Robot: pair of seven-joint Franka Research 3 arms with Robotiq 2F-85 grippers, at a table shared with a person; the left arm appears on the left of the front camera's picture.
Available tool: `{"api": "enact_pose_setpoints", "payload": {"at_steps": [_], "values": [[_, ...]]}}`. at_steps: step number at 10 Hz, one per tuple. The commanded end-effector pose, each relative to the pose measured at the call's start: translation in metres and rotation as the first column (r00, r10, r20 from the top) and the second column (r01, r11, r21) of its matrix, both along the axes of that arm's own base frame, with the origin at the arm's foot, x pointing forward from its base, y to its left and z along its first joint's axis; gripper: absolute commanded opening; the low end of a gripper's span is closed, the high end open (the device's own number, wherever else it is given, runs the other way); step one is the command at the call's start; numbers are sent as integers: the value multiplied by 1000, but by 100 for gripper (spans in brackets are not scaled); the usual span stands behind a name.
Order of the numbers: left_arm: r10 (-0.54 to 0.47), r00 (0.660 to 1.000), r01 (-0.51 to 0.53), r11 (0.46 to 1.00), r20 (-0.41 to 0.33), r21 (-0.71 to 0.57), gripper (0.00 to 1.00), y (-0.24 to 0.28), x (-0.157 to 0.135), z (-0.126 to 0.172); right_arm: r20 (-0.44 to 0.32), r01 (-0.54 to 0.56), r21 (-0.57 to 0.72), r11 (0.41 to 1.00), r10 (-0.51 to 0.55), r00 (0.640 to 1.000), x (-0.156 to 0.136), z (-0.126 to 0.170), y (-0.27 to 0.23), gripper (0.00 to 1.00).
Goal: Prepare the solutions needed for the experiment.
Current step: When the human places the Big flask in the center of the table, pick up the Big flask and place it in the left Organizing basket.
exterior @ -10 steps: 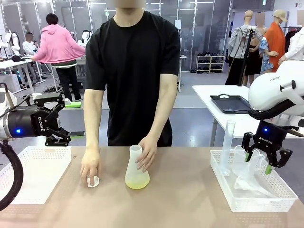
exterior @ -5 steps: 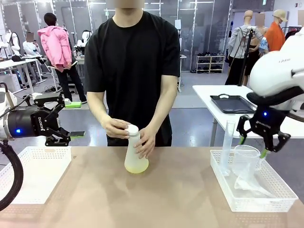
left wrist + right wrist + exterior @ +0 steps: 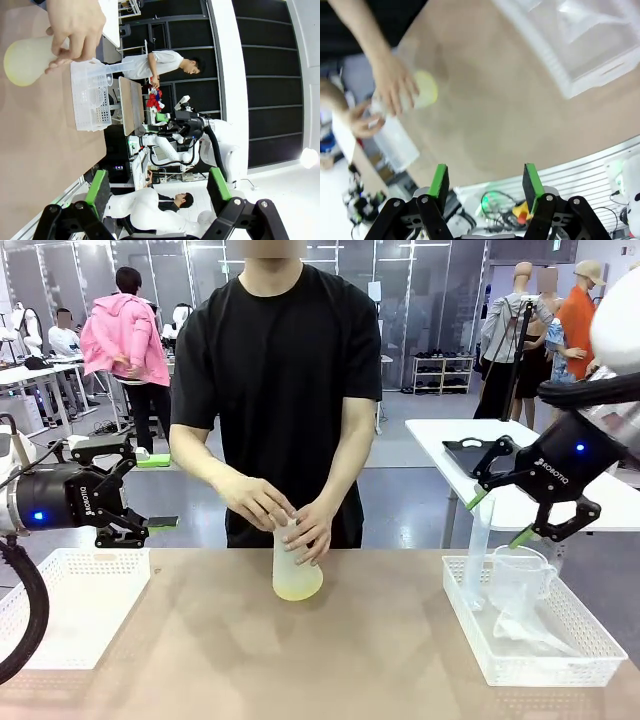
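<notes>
Front view: my left pincer (image 3: 138,492) hangs wide open and empty, left of the desk (image 3: 330,660). My right pincer (image 3: 500,518), jaws apart, empty, hovers over the basket (image 3: 520,665). The flask (image 3: 297,575) holding the solutions (image 3: 297,590) stands mid-desk, neck up, in the person's hands (image 3: 310,535). It's between my arms, the left looking slightly nearer.

Left wrist view: flask (image 3: 22,60) far ahead, gripped at the neck.

Right wrist view: flask (image 3: 424,90) well ahead, hand-covered.

White "ROBOTIQ" on the black bodies of left jaws and right jaws.
</notes>
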State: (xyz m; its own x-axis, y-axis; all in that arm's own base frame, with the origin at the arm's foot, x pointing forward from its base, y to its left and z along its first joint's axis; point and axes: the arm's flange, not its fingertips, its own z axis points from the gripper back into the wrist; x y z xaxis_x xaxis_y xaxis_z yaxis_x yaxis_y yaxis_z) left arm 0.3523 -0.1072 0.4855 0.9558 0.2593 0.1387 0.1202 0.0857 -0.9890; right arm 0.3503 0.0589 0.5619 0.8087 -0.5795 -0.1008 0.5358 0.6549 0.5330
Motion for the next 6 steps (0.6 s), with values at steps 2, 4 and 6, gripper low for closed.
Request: {"api": "enact_pose_setpoints", "payload": {"at_steps": [2, 4, 6], "values": [[5, 1000, -6, 1000, -13, -30, 100, -3, -2, 2, 142, -132, 194, 972, 105, 984, 0, -14, -15, 75], [5, 1000, -6, 1000, -13, -30, 100, -3, -2, 2, 253, -211, 265, 941, 143, 957, -4, -27, -6, 75], [5, 1000, -6, 1000, -13, -30, 100, -3, -2, 2, 317, -243, 332, 911, 135, 939, -5, -40, 3, 75]]}}
